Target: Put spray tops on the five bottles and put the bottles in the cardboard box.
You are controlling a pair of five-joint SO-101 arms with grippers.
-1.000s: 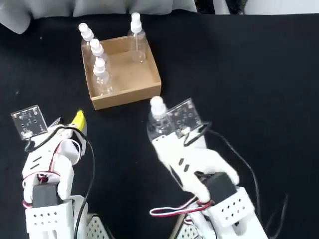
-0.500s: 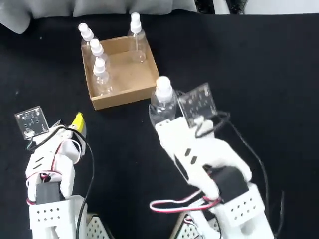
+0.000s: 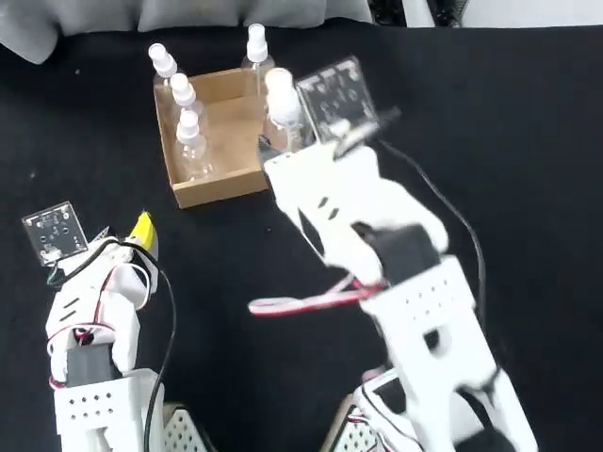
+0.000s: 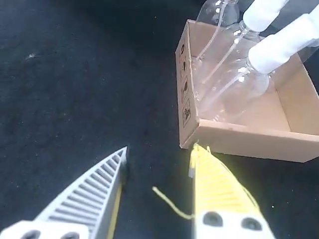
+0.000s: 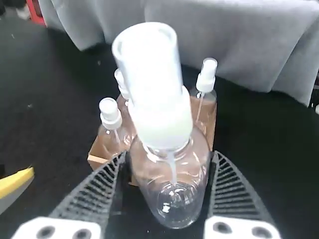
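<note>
Black tabletop (image 3: 490,141), grey cloth (image 3: 236,11) behind, cardboard box (image 3: 217,185)

— What's the surface carrying?
— I see a black cloth-covered table (image 3: 490,141) with an open brown cardboard box (image 3: 236,182) sitting on it, upper left of the high view.
— Anything else?
— Five clear bottles, two white robot arms, and crumpled grey fabric (image 3: 236,11) along the top edge.

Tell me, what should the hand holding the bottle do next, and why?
Probably carry it further left, in over the box, then lower it. The right hand is shut on a capped bottle that seems to hang at the near right edge of the cardboard box, not yet over its bare side, near the four other bottles, so setting it down likely comes before letting go.
</note>
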